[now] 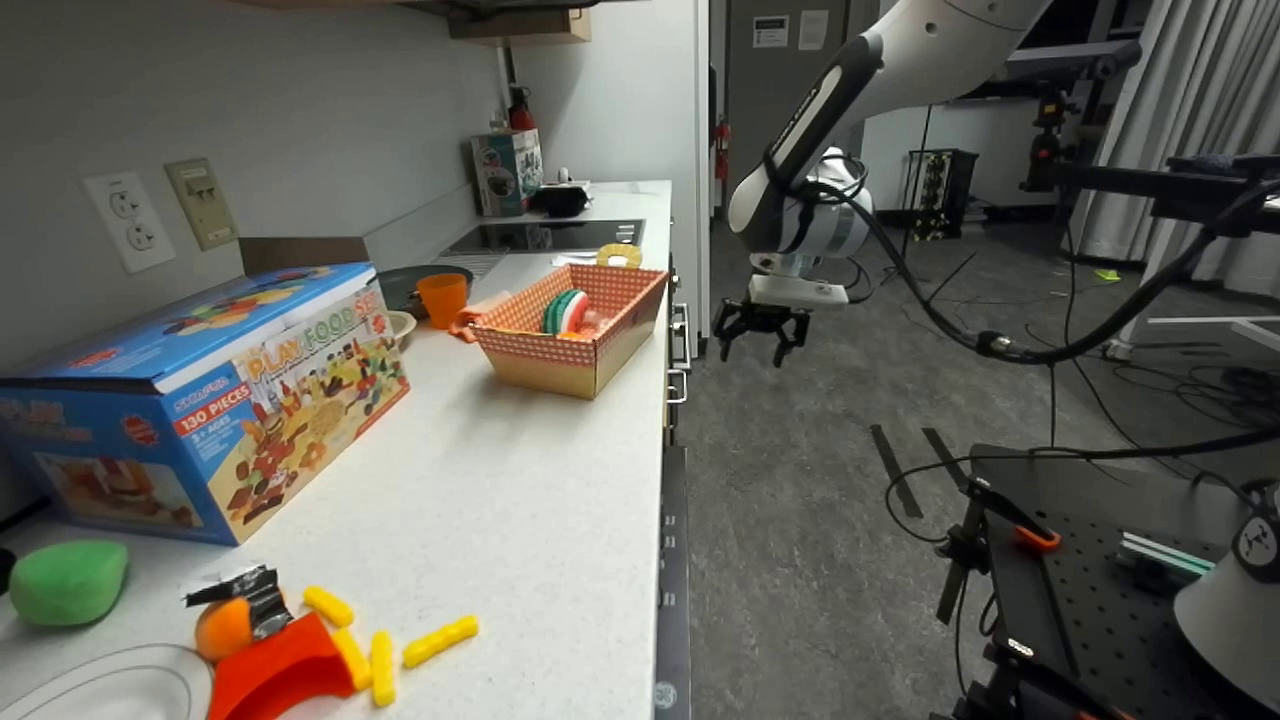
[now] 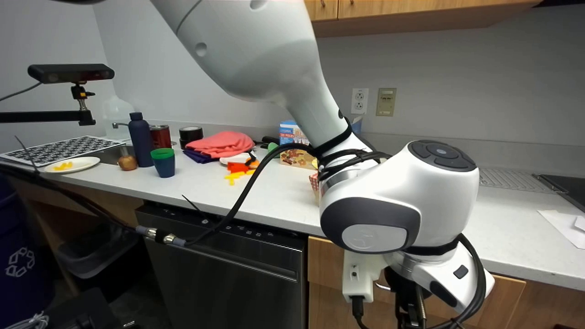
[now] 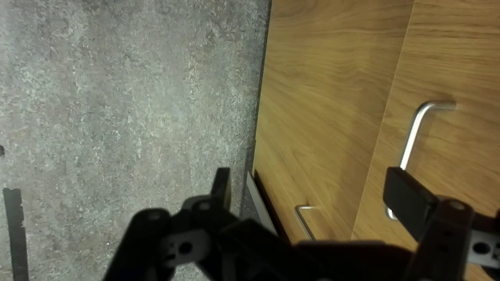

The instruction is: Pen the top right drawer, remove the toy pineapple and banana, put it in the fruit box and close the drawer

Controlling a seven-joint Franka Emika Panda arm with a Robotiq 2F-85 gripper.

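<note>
1. Our gripper (image 1: 750,357) hangs in front of the counter (image 1: 500,480), pointing down, its jaws spread wide with nothing between them, presumably so it can hook a pull.
2. In the wrist view one finger (image 3: 408,203) overlaps the handle (image 3: 412,137) we likely want; we can't tell whether they touch.
3. The drawer (image 3: 457,152) looks closed; we see neither pineapple nor banana, so we judge both are inside.
4. The box (image 1: 540,372) stands near the counter's edge, probably for a short carry; the melon (image 1: 565,312) inside suggests it gathers fruit.
</note>
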